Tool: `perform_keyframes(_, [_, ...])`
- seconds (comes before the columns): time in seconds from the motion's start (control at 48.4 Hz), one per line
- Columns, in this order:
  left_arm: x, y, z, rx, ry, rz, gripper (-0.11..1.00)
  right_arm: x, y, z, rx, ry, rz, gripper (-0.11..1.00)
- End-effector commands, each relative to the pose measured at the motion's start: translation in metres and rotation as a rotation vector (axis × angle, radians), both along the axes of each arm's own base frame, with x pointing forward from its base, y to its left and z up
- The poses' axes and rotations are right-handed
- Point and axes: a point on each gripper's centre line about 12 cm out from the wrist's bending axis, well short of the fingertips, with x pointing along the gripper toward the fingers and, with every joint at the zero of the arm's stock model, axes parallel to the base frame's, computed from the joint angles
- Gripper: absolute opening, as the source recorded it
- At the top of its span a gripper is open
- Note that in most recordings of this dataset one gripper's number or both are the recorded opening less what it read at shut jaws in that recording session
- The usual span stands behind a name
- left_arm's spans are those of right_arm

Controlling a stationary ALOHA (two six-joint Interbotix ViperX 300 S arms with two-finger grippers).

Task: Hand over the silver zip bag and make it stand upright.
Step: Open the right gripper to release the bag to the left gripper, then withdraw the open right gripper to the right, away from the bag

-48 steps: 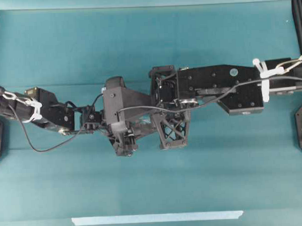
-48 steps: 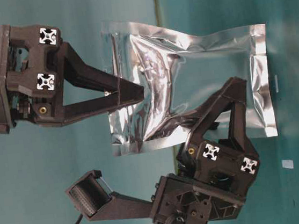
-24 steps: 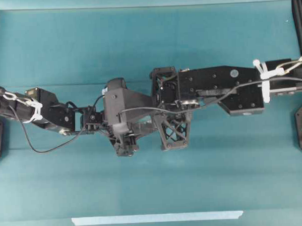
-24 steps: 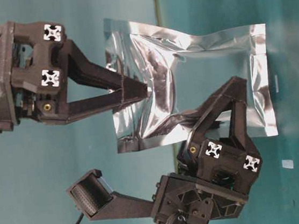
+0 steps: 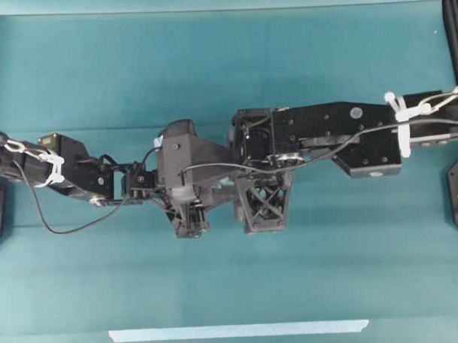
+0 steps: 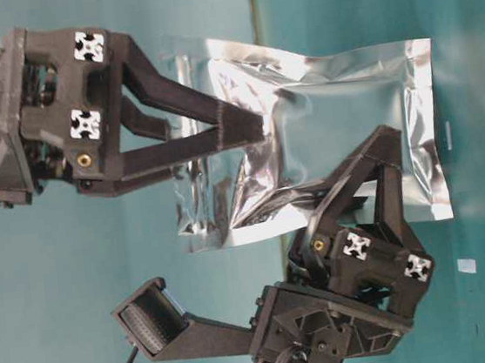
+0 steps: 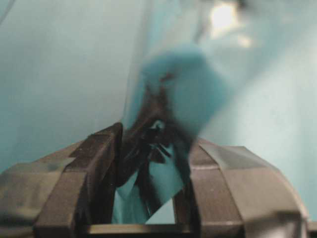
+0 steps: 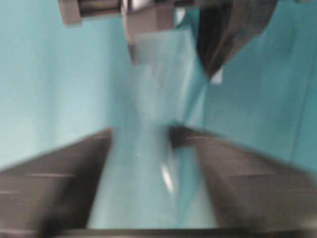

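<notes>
The silver zip bag (image 6: 347, 99) hangs in the air above the table, crinkled and shiny, with its sealed strip towards the table. My left gripper (image 6: 258, 129) is shut on the bag's side edge. In the left wrist view, foil (image 7: 183, 74) is pinched between the left gripper's (image 7: 153, 144) jaws. My right gripper (image 6: 378, 153) reaches down from above over the bag's upper part. Its jaws are apart in the blurred right wrist view, with the bag (image 8: 143, 163) loose between them. From overhead both grippers (image 5: 189, 222) (image 5: 262, 215) meet mid-table and hide the bag.
A pale tape strip (image 5: 238, 331) lies near the table's front edge. A tiny white scrap (image 6: 467, 265) lies on the teal cloth below the bag. Both arms cross the middle of the table.
The right gripper's jaws have parted from the bag's upper part. The right gripper has pushed further along the bag, whose upper end has crumpled a little.
</notes>
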Motion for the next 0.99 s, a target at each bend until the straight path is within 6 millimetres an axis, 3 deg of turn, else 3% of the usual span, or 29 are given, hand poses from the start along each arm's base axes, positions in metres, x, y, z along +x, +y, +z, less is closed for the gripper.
perform_keyframes(0.0, [0.001, -0.004, 0.003, 0.011, 0.005, -0.016, 0.3, 0.0, 0.002, 0.01, 0.009, -0.043, -0.017, 0.89])
perform_keyframes(0.269, [0.003, -0.004, 0.005, 0.023, 0.005, -0.02, 0.3, 0.001, 0.001, 0.018, 0.029, -0.091, -0.093, 0.85])
perform_keyframes(0.434, [0.002, -0.004, 0.004, 0.024, 0.01, -0.022, 0.3, -0.005, -0.003, 0.034, 0.023, -0.128, -0.107, 0.85])
perform_keyframes(0.971, [0.002, -0.006, 0.004, 0.025, 0.01, -0.028, 0.29, -0.051, -0.007, 0.067, 0.025, -0.21, -0.115, 0.84])
